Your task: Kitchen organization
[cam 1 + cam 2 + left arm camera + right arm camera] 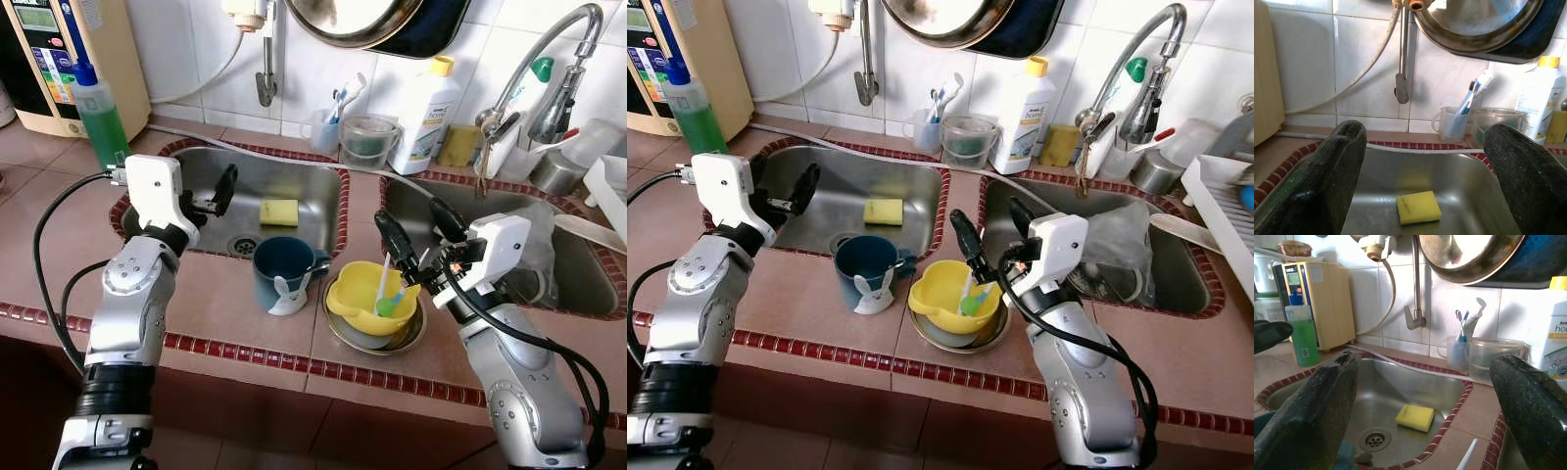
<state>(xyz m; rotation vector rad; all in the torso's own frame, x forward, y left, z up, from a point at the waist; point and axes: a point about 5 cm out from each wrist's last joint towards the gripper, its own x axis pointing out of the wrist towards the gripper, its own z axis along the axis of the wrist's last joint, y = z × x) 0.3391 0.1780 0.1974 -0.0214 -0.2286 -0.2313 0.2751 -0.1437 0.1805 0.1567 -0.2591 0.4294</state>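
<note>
A yellow bowl (355, 297) holding a white and green spoon (384, 292) rests in a metal plate (345, 335) on the tiled counter between the two sinks. My right gripper (411, 223) is open just above and behind the bowl, with nothing between its fingers. To the bowl's left stands a blue mug (278, 264) with a white rabbit-shaped piece at its foot. A yellow sponge (279, 211) lies in the left sink (304, 176), also seen as the sponge (1419, 207). My left gripper (216, 196) hangs open and empty over that sink's left side.
A green soap bottle (98, 119) and a water purifier (59, 59) stand at the back left. A toothbrush cup (321, 127), clear container (368, 143) and white bottle (425, 114) line the wall. The faucet (544, 54) arches over the right sink (578, 284). A dish rack (1225, 196) sits far right.
</note>
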